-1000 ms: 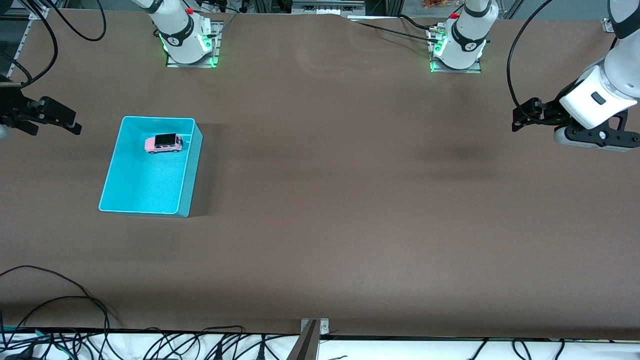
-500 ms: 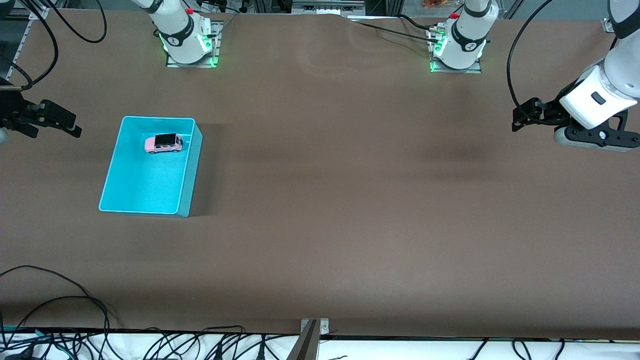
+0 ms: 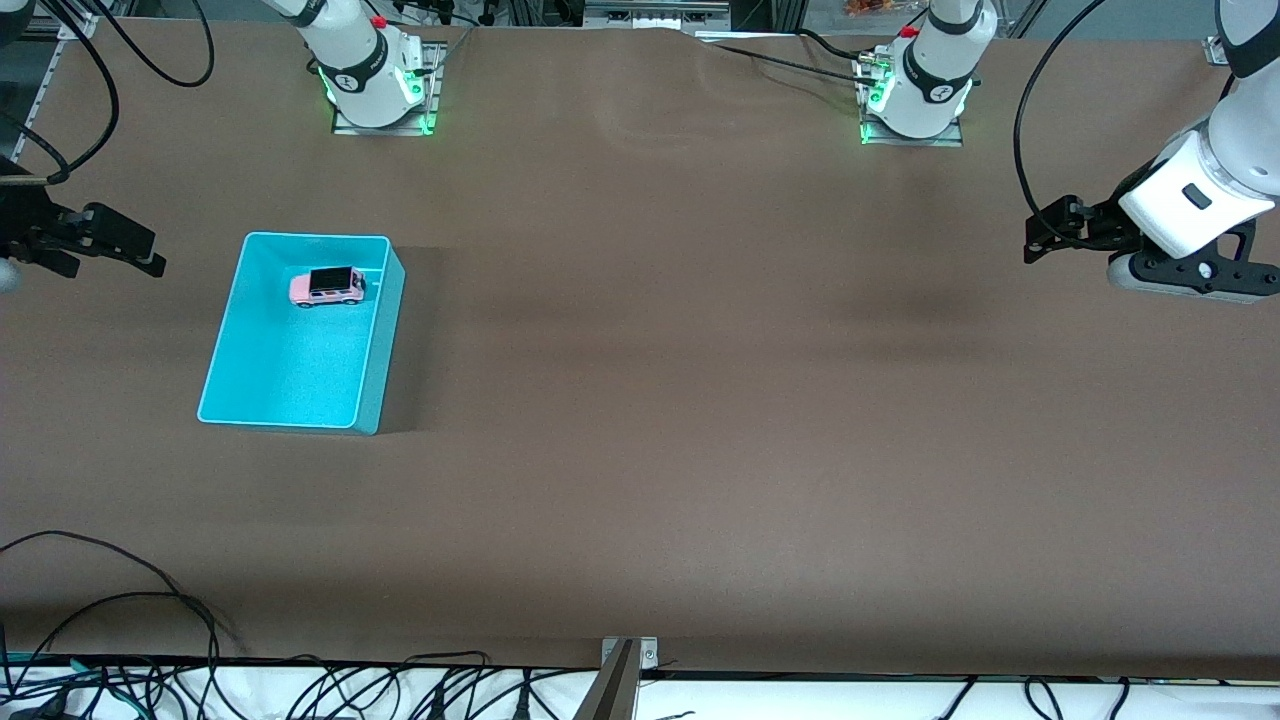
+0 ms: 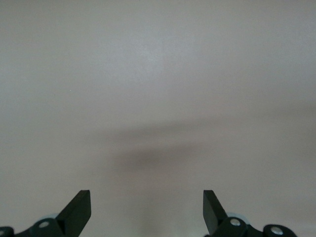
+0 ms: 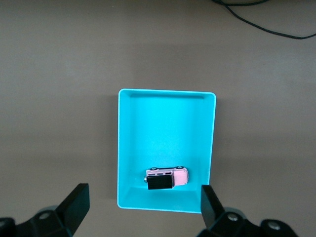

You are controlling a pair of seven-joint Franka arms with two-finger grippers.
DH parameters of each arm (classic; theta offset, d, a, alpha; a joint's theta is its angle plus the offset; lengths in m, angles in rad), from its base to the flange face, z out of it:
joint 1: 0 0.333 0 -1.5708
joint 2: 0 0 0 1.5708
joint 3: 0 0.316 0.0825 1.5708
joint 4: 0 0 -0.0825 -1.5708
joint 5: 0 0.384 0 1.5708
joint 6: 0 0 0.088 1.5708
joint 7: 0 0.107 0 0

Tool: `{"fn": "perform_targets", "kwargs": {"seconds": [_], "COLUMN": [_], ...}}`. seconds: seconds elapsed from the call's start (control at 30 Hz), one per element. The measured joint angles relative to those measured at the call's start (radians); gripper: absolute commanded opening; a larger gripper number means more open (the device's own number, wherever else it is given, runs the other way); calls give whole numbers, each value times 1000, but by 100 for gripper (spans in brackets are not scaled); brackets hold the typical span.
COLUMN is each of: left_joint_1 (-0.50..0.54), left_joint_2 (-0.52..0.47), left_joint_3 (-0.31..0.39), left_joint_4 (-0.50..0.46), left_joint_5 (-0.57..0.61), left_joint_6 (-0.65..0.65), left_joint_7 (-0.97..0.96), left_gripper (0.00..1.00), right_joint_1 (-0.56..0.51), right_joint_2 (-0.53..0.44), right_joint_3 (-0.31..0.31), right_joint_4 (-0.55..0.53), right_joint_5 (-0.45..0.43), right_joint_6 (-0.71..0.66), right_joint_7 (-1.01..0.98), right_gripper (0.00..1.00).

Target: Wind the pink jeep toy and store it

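Pink jeep toy [image 3: 327, 287] sits well apart from both hands, resting on its wheels inside the cyan bin [image 3: 232, 335], close to the bin wall toward the robots' bases. The right hand [image 5: 143, 207] hangs spread and empty over the table at the right arm's end, near the bin. The left hand [image 4: 147, 207], likewise spread with nothing between its fingers, waits over bare table [image 3: 700, 400] at the left arm's end.

The jeep looks light and rigid, probably hard smooth plastic, with a boxy pink body, flat black roof and small dark wheels that will let it roll away if nudged. The flat body sides seem the surest grip; the glossy roof may slip.

The bin is a smooth, thin-walled rectangular tub with rounded corners; the table is covered in matte brown.
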Motion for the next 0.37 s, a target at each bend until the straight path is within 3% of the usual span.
{"fn": "perform_targets", "kwargs": {"seconds": [0.37], "left_joint_1": [0], "left_joint_2": [0], "left_joint_3": [0], "left_joint_4": [0], "left_joint_5": [0], "left_joint_6": [0], "left_joint_7": [0], "left_gripper": [100], "right_joint_1": [3], "right_joint_2": [5], "right_joint_3": [3], "right_joint_4": [0], "right_joint_5": [0], "right_joint_6": [0], "right_joint_7": [0], "right_gripper": [100]}}
